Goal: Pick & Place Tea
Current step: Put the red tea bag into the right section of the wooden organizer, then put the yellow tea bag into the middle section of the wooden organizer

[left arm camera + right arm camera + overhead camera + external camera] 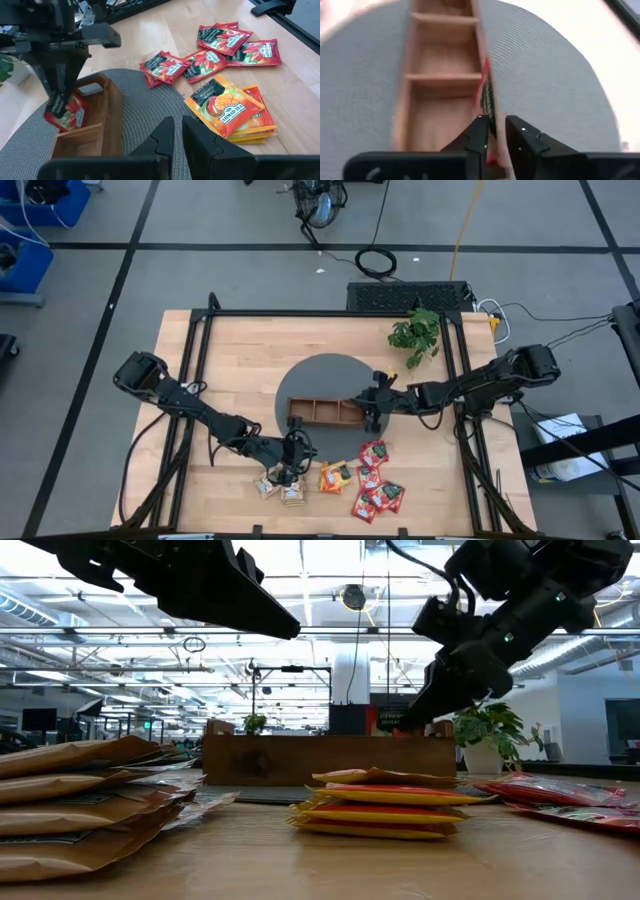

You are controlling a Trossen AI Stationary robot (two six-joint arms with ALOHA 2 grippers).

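Nearest the table's front edge, the left gripper (291, 471) hovers over the tan sachets (280, 488) with its fingers pressed almost together and empty, while orange sachets (335, 476) and red sachets (376, 485) lie scattered just beside it on the wood. Farther back, the right gripper (372, 418) pinches one red sachet (63, 111) upright over the end compartment of the wooden tray (320, 412). The tray sits on a round grey mat (310, 378), and a small potted plant (417, 332) stands beyond.
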